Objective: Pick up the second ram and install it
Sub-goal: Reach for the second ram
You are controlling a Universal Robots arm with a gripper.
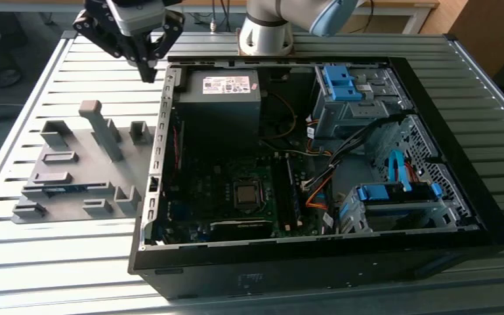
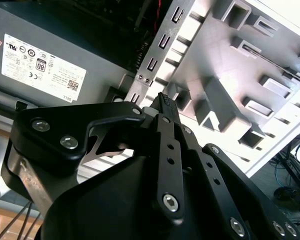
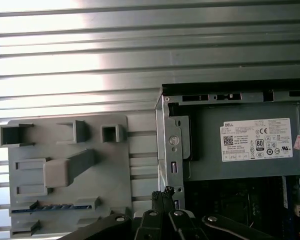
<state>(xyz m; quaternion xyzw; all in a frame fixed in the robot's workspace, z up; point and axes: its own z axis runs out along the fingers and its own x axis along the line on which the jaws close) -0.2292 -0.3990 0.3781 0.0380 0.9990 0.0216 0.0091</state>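
The second ram [image 1: 60,189] is a slim blue-green strip lying in a slot of the grey fixture plate [image 1: 77,167], near the plate's front on the exterior view's left. The first wrist view shows the same ram [image 3: 55,206] in its slot. My gripper [image 1: 149,72] hangs over the table behind the fixture, close to the back left corner of the open computer case [image 1: 160,131], well apart from the ram. In both wrist views its fingertips [image 2: 163,101] [image 3: 165,192] meet at a point with nothing between them, so it is shut and empty.
The black computer case lies open with its motherboard [image 1: 234,197], power supply [image 1: 221,92] and blue drive bays [image 1: 348,85] exposed. Upright grey blocks [image 1: 103,128] rise from the fixture plate. The arm's base [image 1: 265,33] stands behind the case. Slatted metal table [image 1: 60,262] surrounds everything.
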